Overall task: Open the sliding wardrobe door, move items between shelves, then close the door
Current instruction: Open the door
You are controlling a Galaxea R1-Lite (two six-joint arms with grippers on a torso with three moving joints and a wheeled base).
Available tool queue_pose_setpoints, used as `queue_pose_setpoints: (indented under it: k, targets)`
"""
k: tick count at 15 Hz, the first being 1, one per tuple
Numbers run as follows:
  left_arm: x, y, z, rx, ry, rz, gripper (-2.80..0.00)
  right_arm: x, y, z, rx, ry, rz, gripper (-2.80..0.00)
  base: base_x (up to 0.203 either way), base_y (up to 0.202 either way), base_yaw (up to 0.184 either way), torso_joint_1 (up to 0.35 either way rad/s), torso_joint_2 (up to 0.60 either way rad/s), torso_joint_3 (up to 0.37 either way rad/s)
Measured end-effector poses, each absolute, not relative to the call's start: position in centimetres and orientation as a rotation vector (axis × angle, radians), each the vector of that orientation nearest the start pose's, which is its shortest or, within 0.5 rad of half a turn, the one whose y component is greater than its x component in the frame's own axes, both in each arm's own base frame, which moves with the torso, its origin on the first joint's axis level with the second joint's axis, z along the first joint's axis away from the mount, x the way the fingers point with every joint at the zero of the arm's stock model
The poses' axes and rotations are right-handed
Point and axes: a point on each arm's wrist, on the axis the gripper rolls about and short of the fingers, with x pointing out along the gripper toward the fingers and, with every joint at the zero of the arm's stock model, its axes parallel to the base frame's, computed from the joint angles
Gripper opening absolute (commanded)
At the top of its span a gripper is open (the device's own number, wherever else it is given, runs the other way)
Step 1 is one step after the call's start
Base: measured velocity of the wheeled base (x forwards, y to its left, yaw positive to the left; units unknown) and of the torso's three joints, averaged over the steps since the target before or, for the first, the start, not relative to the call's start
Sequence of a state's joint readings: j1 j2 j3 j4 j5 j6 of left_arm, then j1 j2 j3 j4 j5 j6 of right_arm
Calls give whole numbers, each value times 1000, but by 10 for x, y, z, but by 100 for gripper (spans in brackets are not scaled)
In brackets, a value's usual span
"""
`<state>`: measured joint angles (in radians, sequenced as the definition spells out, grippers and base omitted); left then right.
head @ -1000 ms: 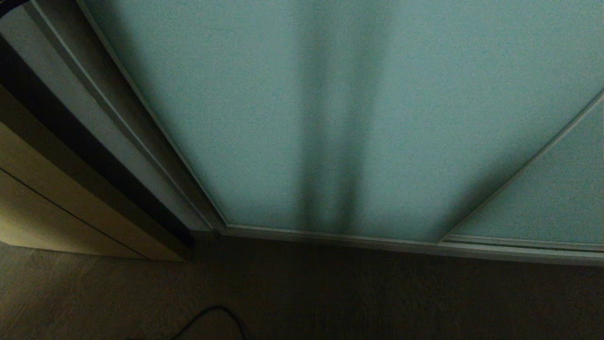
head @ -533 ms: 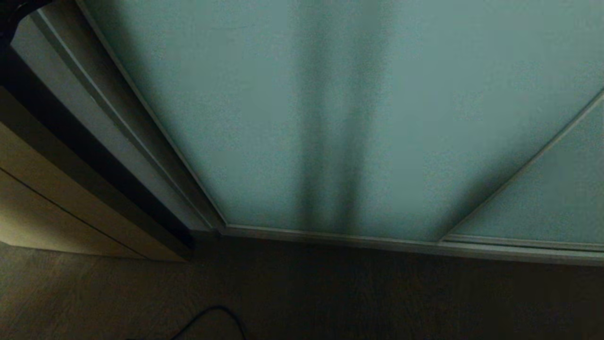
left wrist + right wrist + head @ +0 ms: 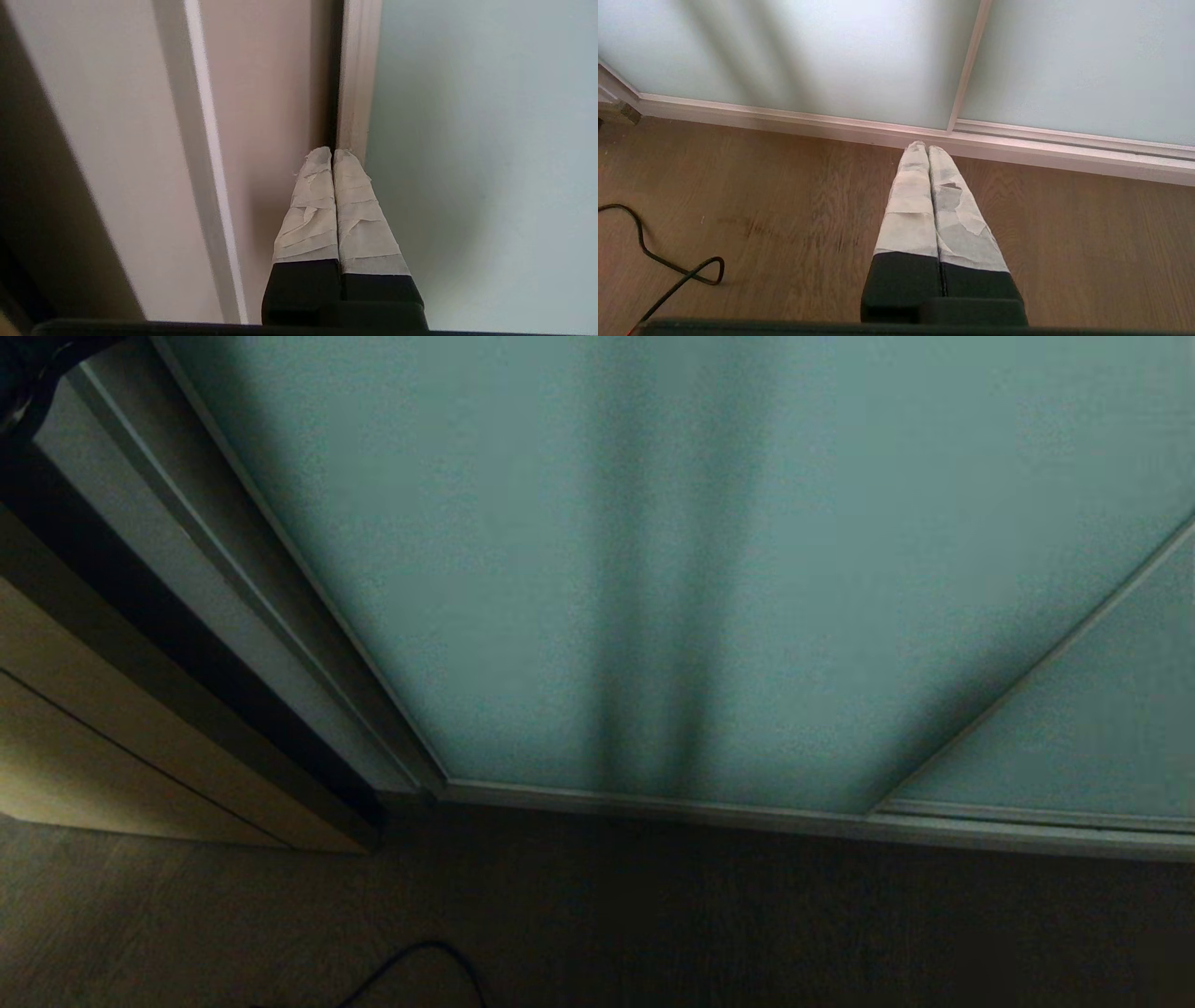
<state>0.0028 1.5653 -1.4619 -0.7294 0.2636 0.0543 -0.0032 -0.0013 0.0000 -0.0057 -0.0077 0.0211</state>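
Door (image 3: 579, 569): frosted blue-green panel, closed, filling the head view above the floor (image 3: 653, 915).
Left gripper (image 3: 332, 154): fingers pressed together, empty, tips at the door's frame edge.
Right gripper (image 3: 927, 148): fingers clenched, empty, low over the floor near the bottom track.
Cable (image 3: 668, 270): black, on the floor.

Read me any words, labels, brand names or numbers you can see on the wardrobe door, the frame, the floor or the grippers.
None: no text, label, brand or number shows anywhere.
Sliding wardrobe door: plain frosted panel.
Left gripper and right gripper: only blank tape wrapping.
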Motion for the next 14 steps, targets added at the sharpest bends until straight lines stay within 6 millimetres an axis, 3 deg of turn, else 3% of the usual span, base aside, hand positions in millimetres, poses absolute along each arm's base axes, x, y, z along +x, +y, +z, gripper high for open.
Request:
queue_pose_setpoints:
  k: [14]
  targets:
    - [290, 2, 408, -50, -591, 235, -280, -23, 0, 76, 22, -7, -11, -280, 0, 0, 0, 0, 0, 0]
